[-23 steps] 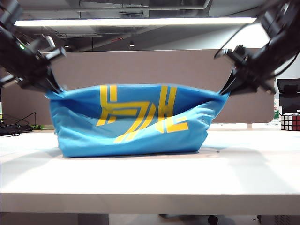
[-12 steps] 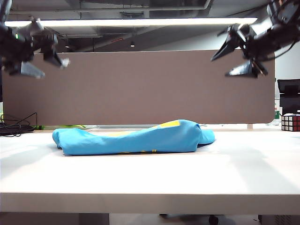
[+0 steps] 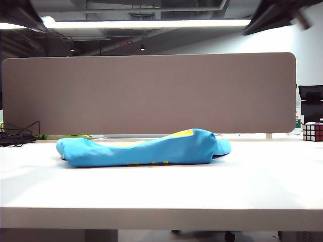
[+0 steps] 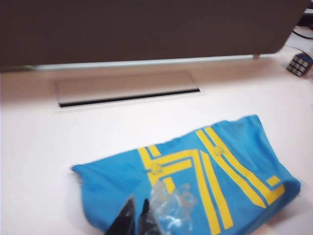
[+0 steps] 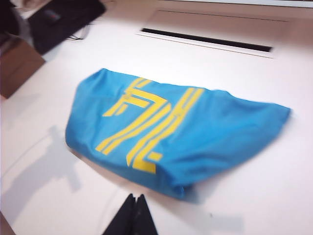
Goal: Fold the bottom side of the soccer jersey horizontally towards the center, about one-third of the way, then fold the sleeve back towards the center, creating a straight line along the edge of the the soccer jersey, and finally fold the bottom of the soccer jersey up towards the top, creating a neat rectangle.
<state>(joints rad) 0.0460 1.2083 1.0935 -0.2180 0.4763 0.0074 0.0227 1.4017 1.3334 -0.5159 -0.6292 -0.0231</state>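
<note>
The soccer jersey [image 3: 146, 148] lies folded in a low sky-blue bundle on the white table [image 3: 161, 191], with its yellow stripes facing up [image 4: 210, 176] [image 5: 171, 127]. Neither gripper touches it. My left gripper [image 4: 137, 206] hovers above the jersey's near edge, jaws shut and empty, with a clear crinkled film [image 4: 171, 203] beside the tips. My right gripper [image 5: 135, 197] hangs over bare table just off the jersey's edge, shut on nothing. In the exterior view only blurred dark arm parts show, at the top left [image 3: 22, 15] and the top right [image 3: 277, 15].
A Rubik's cube [image 3: 312, 131] [image 4: 299, 63] stands at the table's far right. A grey partition [image 3: 149, 93] runs behind the table, with a cable slot [image 5: 205, 39] in front of it. Black cables [image 3: 15, 136] and a brown box [image 5: 17, 63] sit at the left.
Both grippers held the jersey's upper corners up a second ago. They let go, the jersey dropped flat, and both arms rose toward the top of the view with jaws shut again.
</note>
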